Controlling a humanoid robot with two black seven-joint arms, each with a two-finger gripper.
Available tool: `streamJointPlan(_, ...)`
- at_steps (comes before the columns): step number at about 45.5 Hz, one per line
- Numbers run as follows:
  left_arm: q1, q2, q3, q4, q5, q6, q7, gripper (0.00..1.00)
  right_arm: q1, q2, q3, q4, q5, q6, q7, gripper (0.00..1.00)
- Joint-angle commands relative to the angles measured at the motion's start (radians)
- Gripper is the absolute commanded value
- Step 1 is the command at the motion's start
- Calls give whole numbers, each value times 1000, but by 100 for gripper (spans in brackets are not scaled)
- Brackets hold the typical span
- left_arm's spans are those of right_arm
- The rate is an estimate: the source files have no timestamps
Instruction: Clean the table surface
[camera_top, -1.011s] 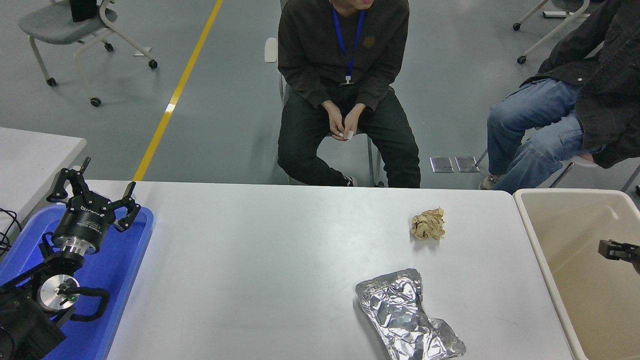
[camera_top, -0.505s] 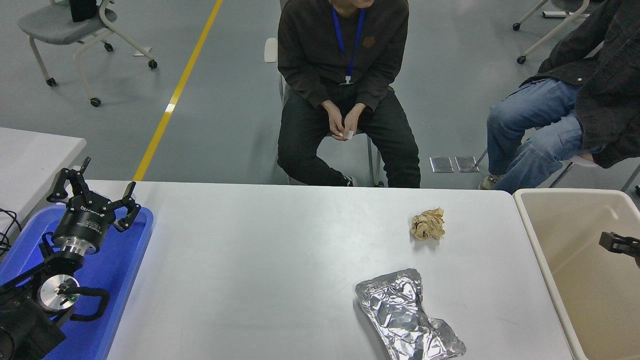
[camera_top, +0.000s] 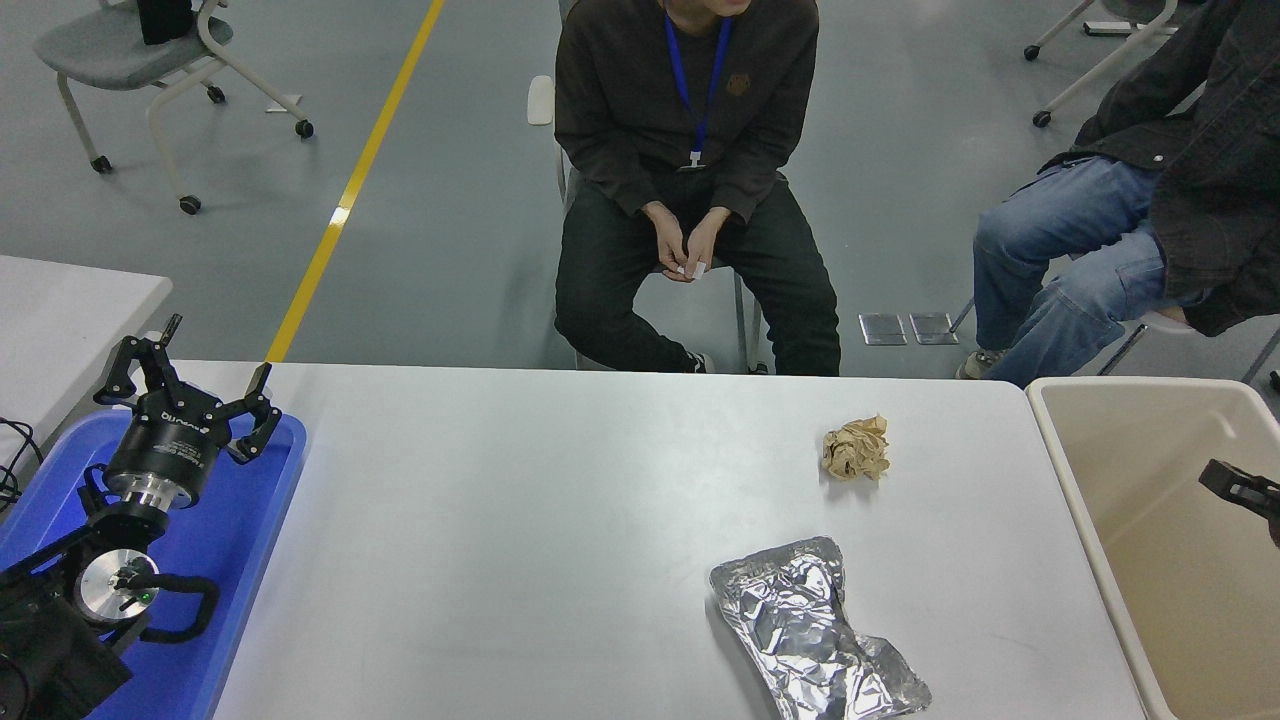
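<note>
Two pieces of litter are what stand between this robot and a clean table. Starting at the far left, the left gripper (camera_top: 190, 400) is parked over the blue tray (camera_top: 262, 520), fingers spread apart and holding nothing, well away from any rubbish. Moving across, the table surface (camera_top: 520, 540) stretches wide and white through the middle of the view, and this whole left and centre portion shows no litter on it. Further right, things get busier: a flattened sheet of crumpled foil (camera_top: 815, 632) lies near the front edge, and behind it, well apart, sits a small crumpled ball of brown paper (camera_top: 857, 448). Neither is being touched. Past the table's right end stands the beige bin (camera_top: 1090, 540), which looks like the natural destination for both; no litter shows in the part of it in view. Over that bin, at the very right edge, only the tip of the right gripper (camera_top: 1240, 485) pokes into view, and from this sliver I cannot tell whether it is apart or together, though nothing seems to hang from it. Judging by the layout, the job is only partly through: foil and paper both remain to be lifted and dropped in. Two people sit at the far side.
</note>
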Motion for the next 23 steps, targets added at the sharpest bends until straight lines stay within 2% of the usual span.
streamJointPlan(1, 0, 0, 0, 0, 0, 0, 1, 100, 10, -33, 186, 121, 3, -25, -47, 98)
streamJointPlan(7, 0, 0, 0, 0, 0, 0, -1, 100, 13, -43, 362, 207, 5, -19, -104, 98)
streamJointPlan(23, 0, 0, 0, 0, 0, 0, 1, 100, -134, -16, 1036, 413, 19, 16, -105, 98)
